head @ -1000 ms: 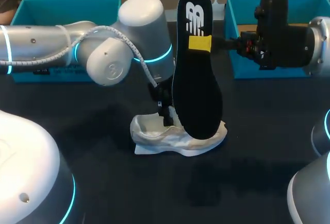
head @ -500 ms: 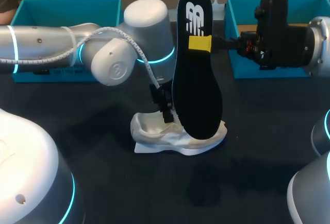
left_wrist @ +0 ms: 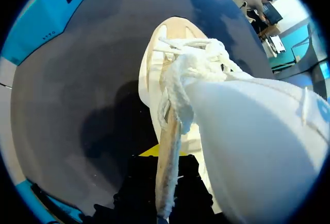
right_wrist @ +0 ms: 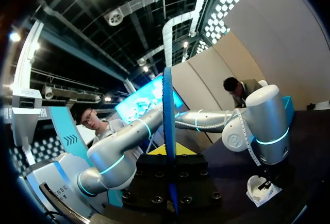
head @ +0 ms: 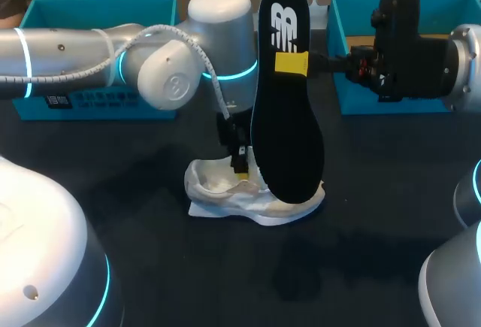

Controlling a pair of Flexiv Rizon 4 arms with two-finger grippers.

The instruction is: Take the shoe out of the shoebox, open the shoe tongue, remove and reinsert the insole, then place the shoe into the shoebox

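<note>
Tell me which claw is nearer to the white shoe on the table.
Left. The left claw is down at the white shoe, pinching its upper edge. The right claw is higher and off to the right, shut on the upper part of the black insole.

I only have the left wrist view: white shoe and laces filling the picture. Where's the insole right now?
Observer: Out of the shoe. In the head view the right arm holds the insole upright, with its lower end well above the table.
Operator: Is that grip solid?
Observer: The right wrist view shows the insole edge-on between both jaws, pinched from two sides.
Operator: Is there a box on that side?
Observer: Yes, an open teal box stands at the far right of the table, partly hidden by the right arm.
</note>
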